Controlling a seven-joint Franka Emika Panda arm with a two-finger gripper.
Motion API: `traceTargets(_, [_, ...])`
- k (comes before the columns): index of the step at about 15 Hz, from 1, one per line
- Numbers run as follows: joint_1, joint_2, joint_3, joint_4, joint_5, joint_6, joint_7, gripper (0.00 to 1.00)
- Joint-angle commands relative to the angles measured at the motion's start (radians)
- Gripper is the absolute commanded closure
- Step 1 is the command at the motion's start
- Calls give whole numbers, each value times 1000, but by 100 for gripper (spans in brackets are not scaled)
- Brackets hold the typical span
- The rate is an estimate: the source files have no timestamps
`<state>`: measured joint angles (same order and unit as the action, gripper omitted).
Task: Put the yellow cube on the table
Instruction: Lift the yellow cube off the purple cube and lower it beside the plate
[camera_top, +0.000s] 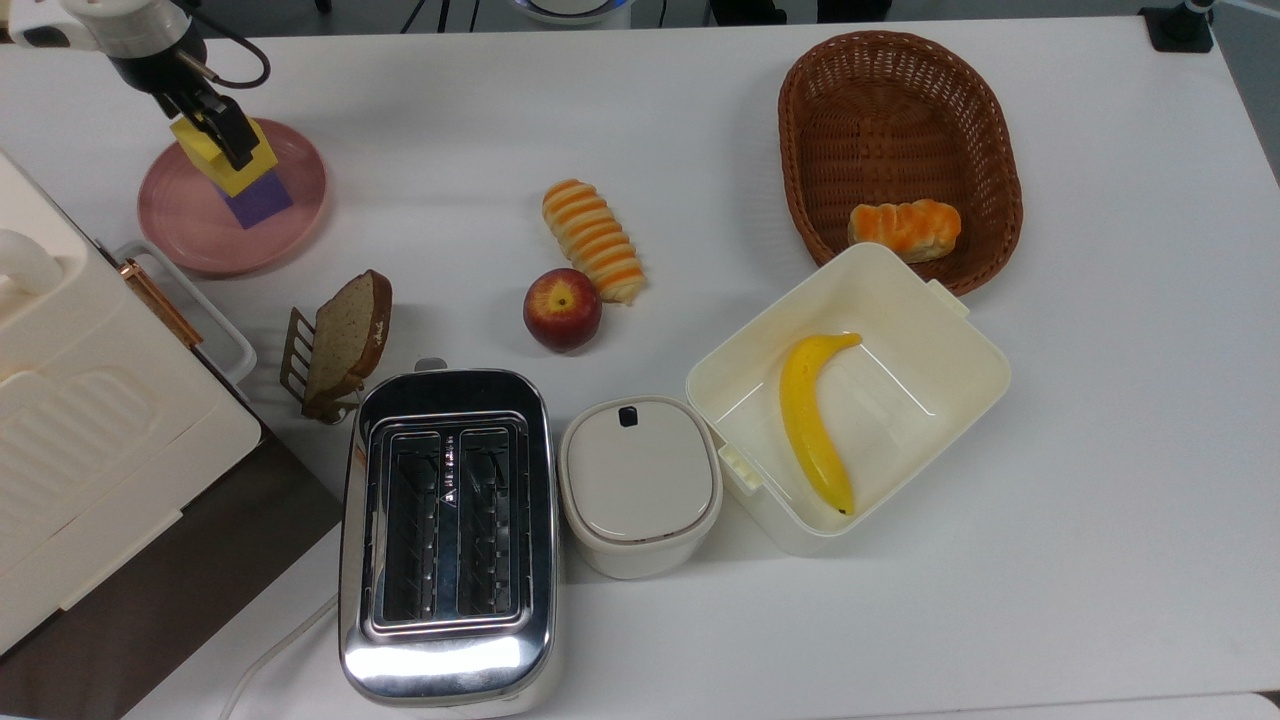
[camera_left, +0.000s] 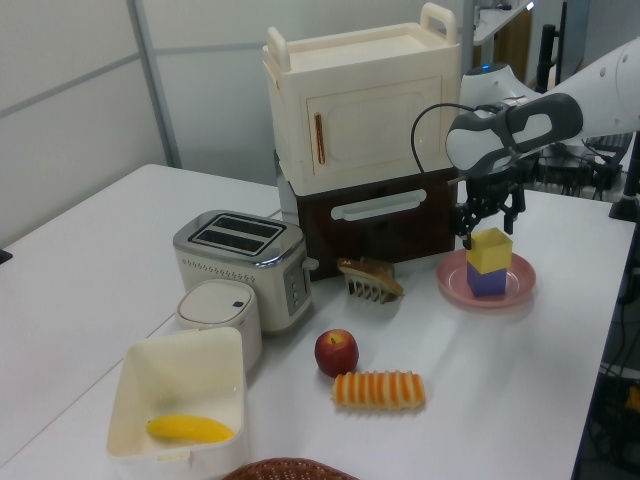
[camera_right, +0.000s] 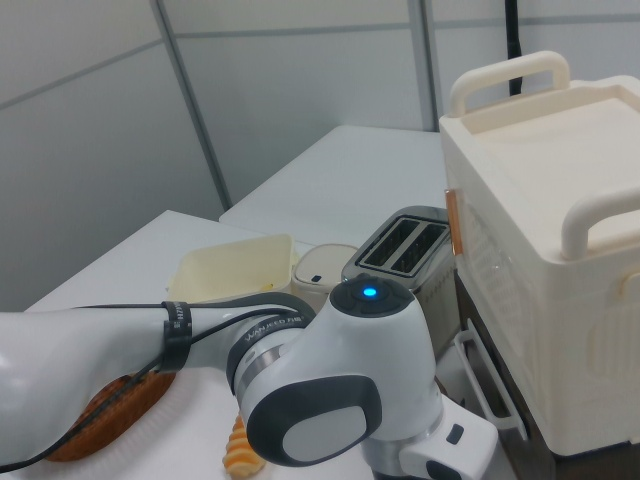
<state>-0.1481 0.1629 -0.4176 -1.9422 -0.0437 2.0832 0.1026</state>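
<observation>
The yellow cube (camera_top: 222, 157) is a plain, matte, bright-yellow block with no markings. It sits squarely on top of a slightly smaller purple cube (camera_top: 258, 200), and the two stacked blocks stand on a round pink plate (camera_top: 190, 215) on the white counter (camera_top: 700, 130), near the top view's left edge. In the left view the yellow cube (camera_left: 489, 250) shows its top and two clean faces, sharp-edged. The pincer (camera_top: 220, 125) is down at the cube's top, its dark fingers (camera_left: 466, 215) spread apart on either side of the block's upper edge and not clamped on it. A cream cabinet (camera_left: 360, 100) stands just beside the plate.
</observation>
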Motion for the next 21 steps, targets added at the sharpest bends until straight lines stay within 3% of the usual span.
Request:
traceTargets(1, [-2, -11, 0, -30, -5, 31, -29, 0])
traceTargets(3, [-2, -11, 0, -32, -5, 31, -29, 0])
traceTargets(4, [-4, -11, 0, -32, -5, 31, -29, 15])
traceTargets(5, [-4, -11, 0, -32, -5, 32, -29, 39])
traceTargets(7, [-4, -13, 0, -34, -1, 55, -27, 99])
traceTargets(17, [10, -31, 16, -27, 2, 45, -14, 100])
traceTargets(21, [117, -109, 37, -18, 2, -40, -9, 100])
